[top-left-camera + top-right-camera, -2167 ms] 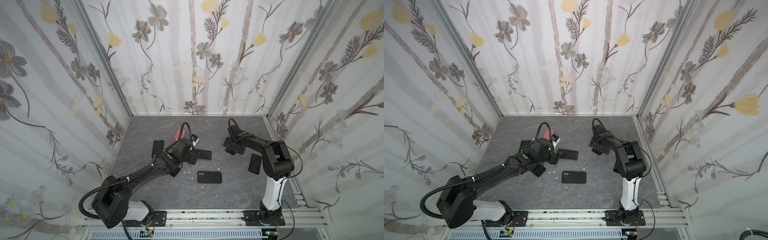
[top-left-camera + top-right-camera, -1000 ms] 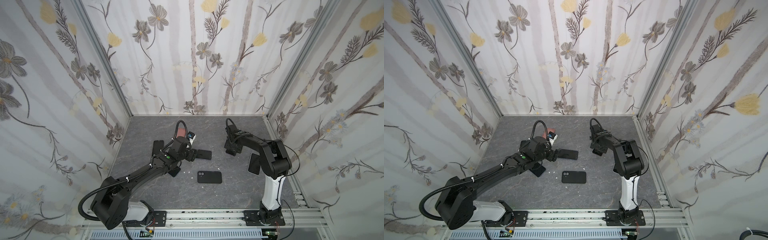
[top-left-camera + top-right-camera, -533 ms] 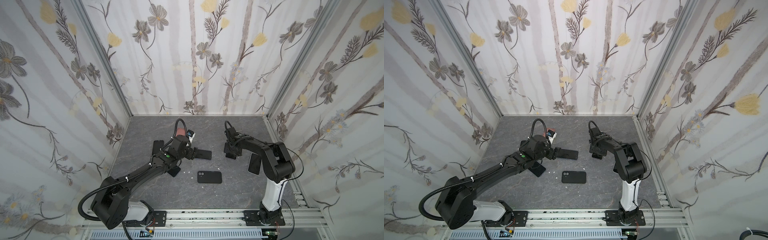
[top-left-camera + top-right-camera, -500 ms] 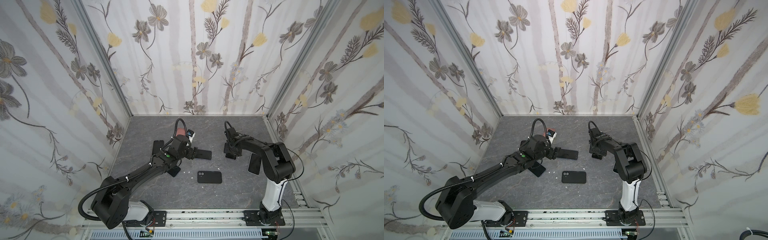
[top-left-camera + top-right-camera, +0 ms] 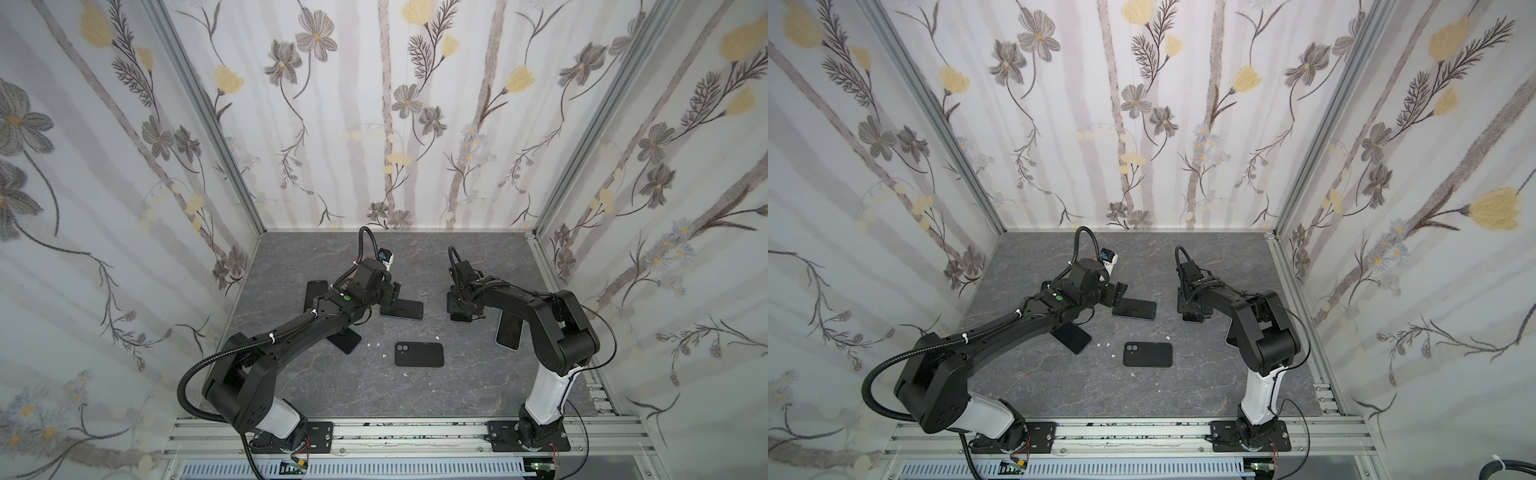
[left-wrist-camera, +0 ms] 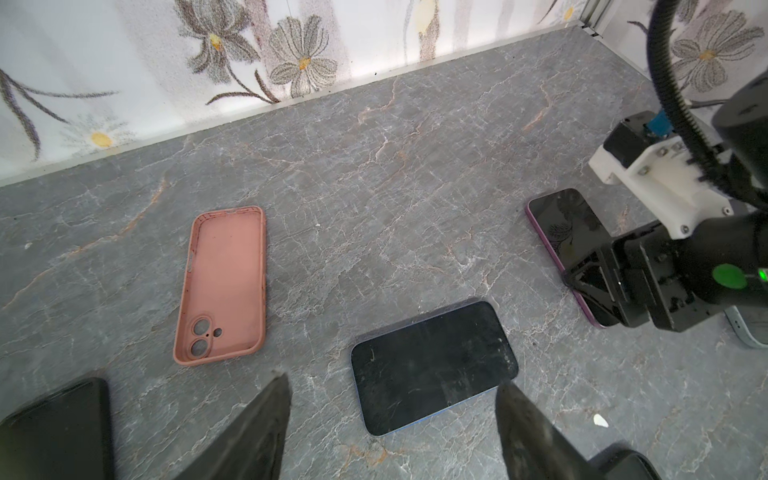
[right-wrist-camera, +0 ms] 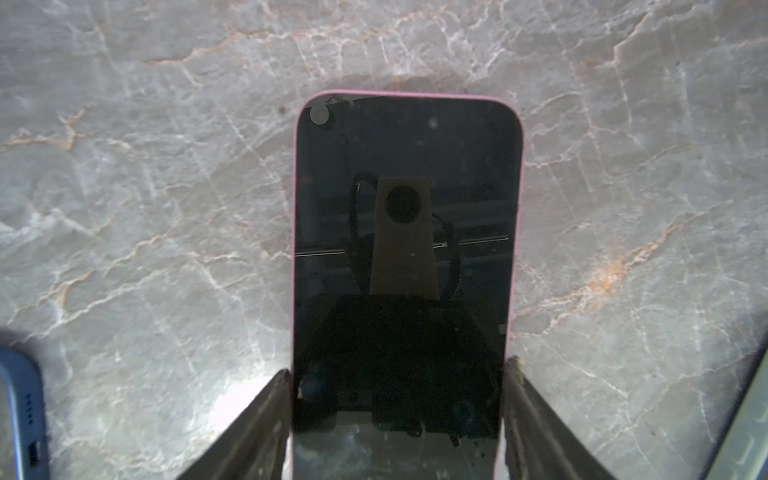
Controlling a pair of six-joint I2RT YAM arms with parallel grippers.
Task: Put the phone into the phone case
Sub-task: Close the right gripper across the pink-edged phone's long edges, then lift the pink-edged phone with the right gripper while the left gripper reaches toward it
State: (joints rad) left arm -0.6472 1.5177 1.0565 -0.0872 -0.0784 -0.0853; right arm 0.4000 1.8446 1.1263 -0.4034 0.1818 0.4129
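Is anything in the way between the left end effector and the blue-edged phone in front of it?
Nothing visible. The blue-edged phone lies flat, screen up, just ahead of the open left end effector; the salmon case lies apart from both.

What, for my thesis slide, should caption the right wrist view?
Right tool closed on a pink-edged phone lying screen-up on the marbled table.

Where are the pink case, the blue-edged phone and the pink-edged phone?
pink case (image 6: 222,286): left wrist view, middle of its inner back.
blue-edged phone (image 6: 434,365): left wrist view, middle of its screen.
pink-edged phone (image 7: 407,166): right wrist view, upper part of its screen.
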